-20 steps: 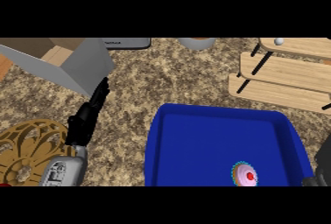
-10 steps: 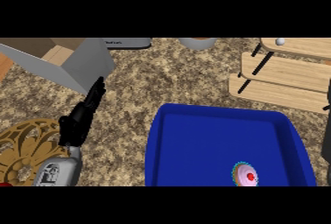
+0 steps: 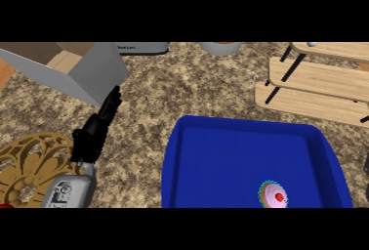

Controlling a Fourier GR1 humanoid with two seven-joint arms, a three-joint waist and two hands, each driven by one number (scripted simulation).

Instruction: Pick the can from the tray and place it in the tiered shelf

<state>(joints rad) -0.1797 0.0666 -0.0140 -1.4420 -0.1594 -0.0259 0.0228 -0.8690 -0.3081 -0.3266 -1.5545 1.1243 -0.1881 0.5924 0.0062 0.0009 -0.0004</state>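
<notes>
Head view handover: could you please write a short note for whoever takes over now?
Left hand: open, resting at the view's left, holding nothing.
Right hand: only a sliver at the right edge, state unclear.
Can: in the blue tray, toward its near right corner.
Tiered shelf: upper right, without the can.
Done: nothing yet. Left: grasp the can, place it on the shelf.

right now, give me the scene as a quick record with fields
can: in the tray, right of its middle, at the view's lower edge
tray: blue, on the counter
tiered shelf: wooden, upper right, beyond the tray
left hand: open, fingers straight, left of the tray, holding nothing
plate: gold, patterned, far left
box: open, upper left
</notes>
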